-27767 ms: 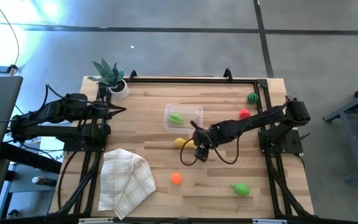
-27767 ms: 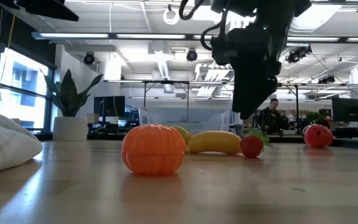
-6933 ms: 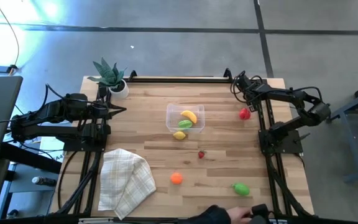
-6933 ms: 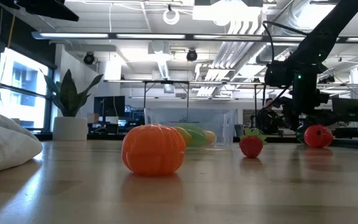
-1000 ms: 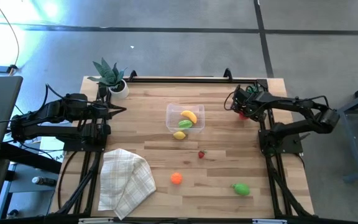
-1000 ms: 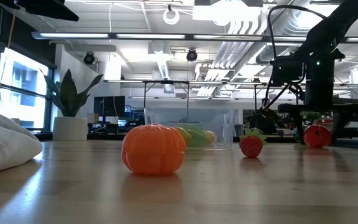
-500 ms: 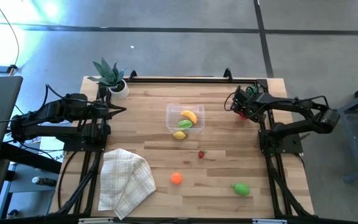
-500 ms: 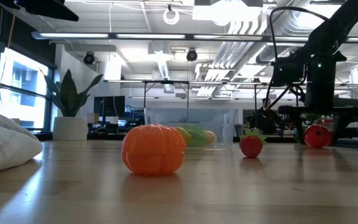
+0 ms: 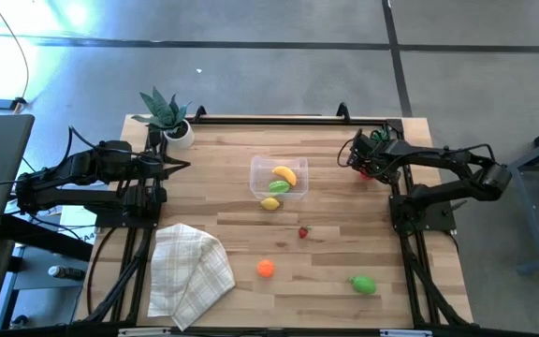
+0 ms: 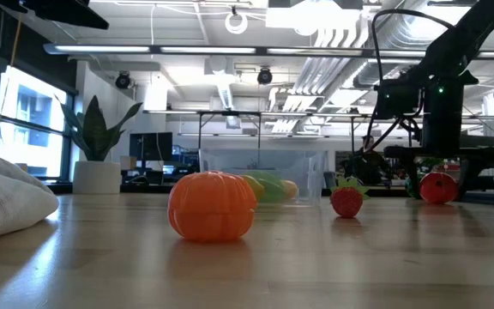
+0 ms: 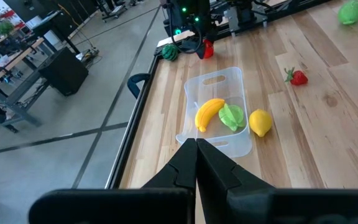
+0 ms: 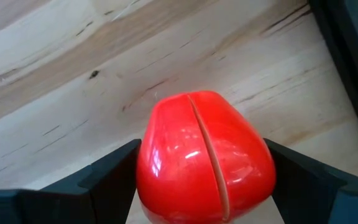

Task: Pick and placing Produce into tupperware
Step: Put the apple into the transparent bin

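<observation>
Tupperware sits mid-table, banana and a green piece inside, lemon just outside. Right gripper is low at the table's right edge, fingers spread either side of the red piece; contact we cannot tell. We judge: grasp step; next, close and lift. Left gripper closed, parked.

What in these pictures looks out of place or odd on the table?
Only one thing: the lemon lies just outside the tupperware, against its wall, while the banana and a green piece lie inside. The right gripper has its jaws on either side of the red piece. Nothing looks spilled or damaged.
</observation>
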`<action>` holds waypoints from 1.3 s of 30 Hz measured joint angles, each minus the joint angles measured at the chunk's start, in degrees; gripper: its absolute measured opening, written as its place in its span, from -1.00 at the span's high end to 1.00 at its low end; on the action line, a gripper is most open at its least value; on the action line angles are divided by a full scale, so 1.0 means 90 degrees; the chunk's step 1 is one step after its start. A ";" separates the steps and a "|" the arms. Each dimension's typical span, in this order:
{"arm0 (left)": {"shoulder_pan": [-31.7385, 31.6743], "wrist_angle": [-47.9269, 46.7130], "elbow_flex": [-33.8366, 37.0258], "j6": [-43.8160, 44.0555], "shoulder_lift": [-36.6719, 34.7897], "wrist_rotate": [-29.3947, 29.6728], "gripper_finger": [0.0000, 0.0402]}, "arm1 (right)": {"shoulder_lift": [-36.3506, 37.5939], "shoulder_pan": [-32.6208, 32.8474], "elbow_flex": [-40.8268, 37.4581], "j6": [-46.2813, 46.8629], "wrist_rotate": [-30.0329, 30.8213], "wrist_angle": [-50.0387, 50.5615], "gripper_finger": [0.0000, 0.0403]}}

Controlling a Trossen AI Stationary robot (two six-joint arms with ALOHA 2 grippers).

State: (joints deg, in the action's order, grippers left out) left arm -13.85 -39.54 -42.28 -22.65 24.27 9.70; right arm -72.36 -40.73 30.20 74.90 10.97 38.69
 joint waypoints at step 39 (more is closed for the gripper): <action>-0.0001 0.0000 0.0001 0.0000 -0.0001 0.0000 1.00 | -0.0003 0.0037 0.0291 -0.0291 -0.0045 -0.0029 -0.29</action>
State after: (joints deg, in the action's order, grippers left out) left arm -13.86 -39.54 -42.27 -22.65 24.26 9.70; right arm -72.39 -40.40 32.81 72.29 10.56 38.44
